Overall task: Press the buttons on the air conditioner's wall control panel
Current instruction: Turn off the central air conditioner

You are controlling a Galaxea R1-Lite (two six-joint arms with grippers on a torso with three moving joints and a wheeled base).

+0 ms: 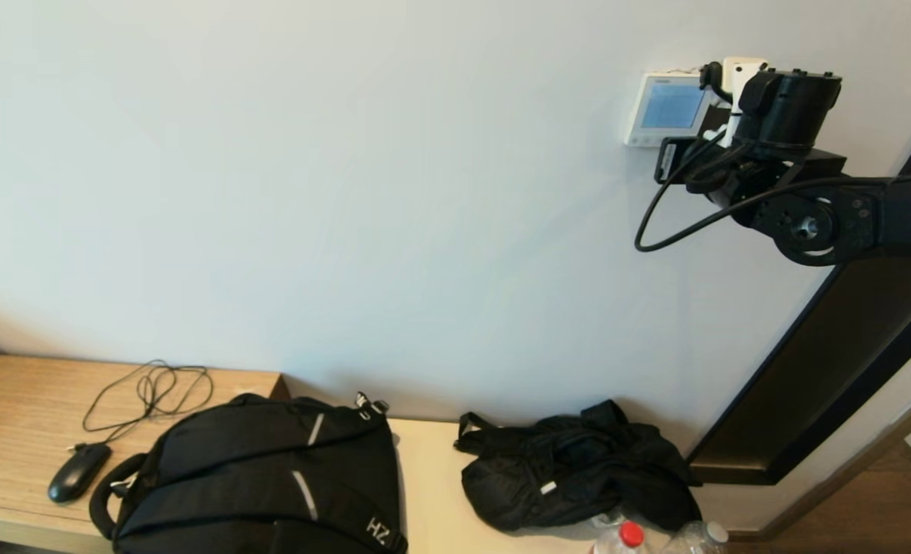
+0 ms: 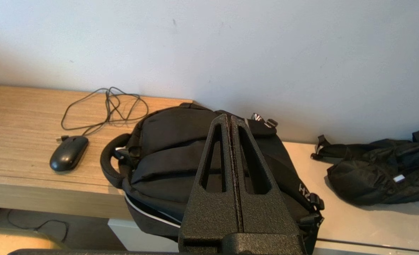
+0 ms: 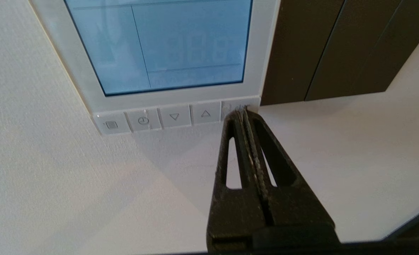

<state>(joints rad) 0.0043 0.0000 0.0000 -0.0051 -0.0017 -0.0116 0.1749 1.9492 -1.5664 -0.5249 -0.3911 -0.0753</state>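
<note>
The white wall control panel with a pale blue screen hangs high on the wall at the right; in the right wrist view it shows close up. Its row of flat white buttons runs along the lower edge. My right gripper is shut, and its tip is at the end button nearest the dark plate. In the head view the right wrist hides the gripper and the panel's right edge. My left gripper is shut and empty, held level in front of the black backpack.
A dark brown plate sits right beside the panel. A dark door frame runs down the right. Below are a wooden shelf with a black mouse and cable, the backpack, a black bag and bottles.
</note>
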